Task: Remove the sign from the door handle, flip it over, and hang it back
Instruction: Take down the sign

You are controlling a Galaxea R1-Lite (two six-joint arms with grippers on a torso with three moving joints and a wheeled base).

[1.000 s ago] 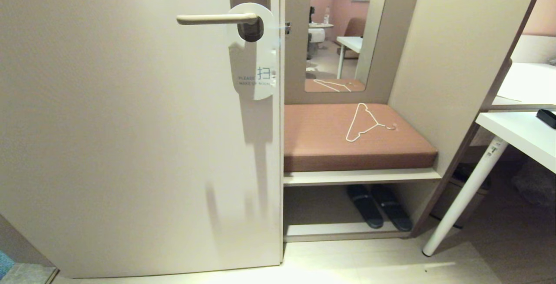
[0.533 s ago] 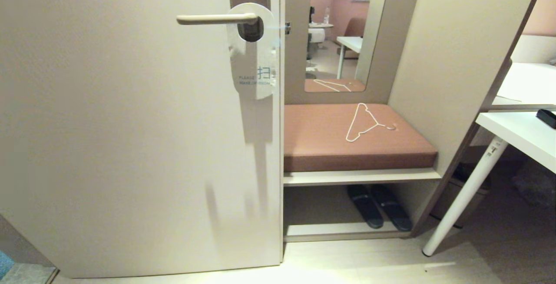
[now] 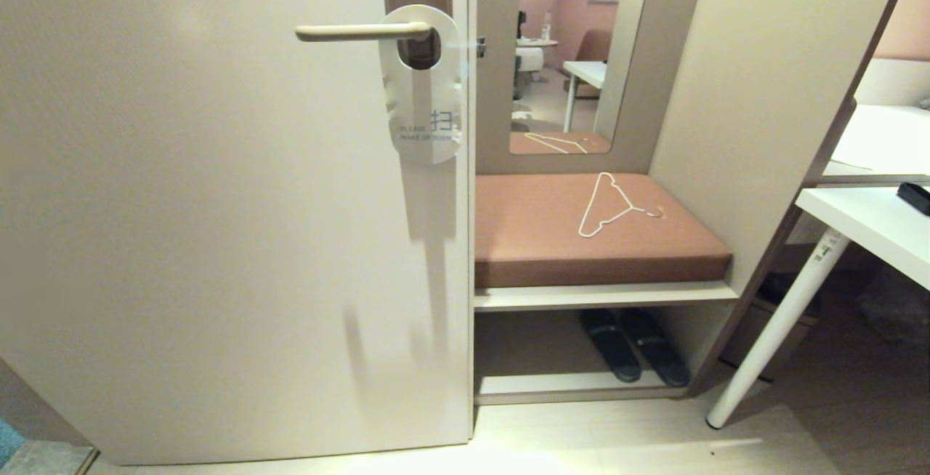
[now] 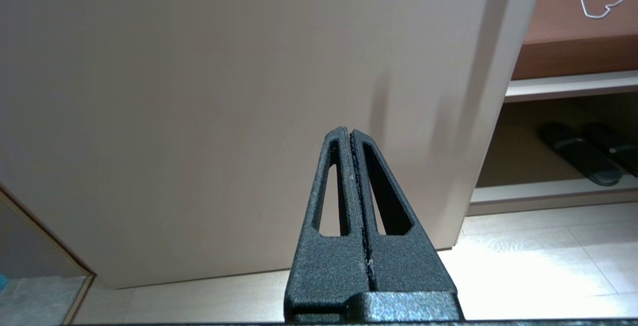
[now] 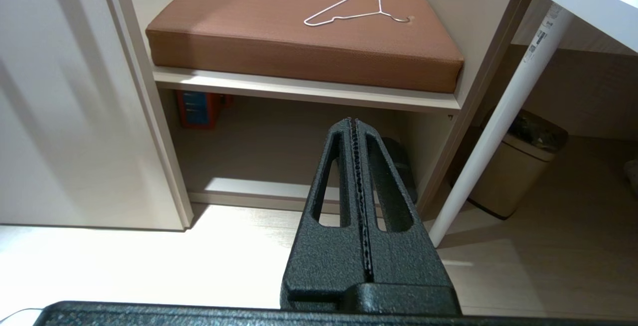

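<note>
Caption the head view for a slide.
White-faced sign hanging on the door handle, wire hanger on the bench cushion; no arm in view.

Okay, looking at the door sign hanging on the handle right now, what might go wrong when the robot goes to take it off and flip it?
1. The sign hangs at the inner end of the door handle, so it likely has to slide along the whole lever; it may snag or drop.
2. Both the left gripper and right gripper are shut and low, far from the handle; reaching without opening could knock the sign.
3. The sign sits by the door's edge, so a dropped sign might land on the cushion.
</note>
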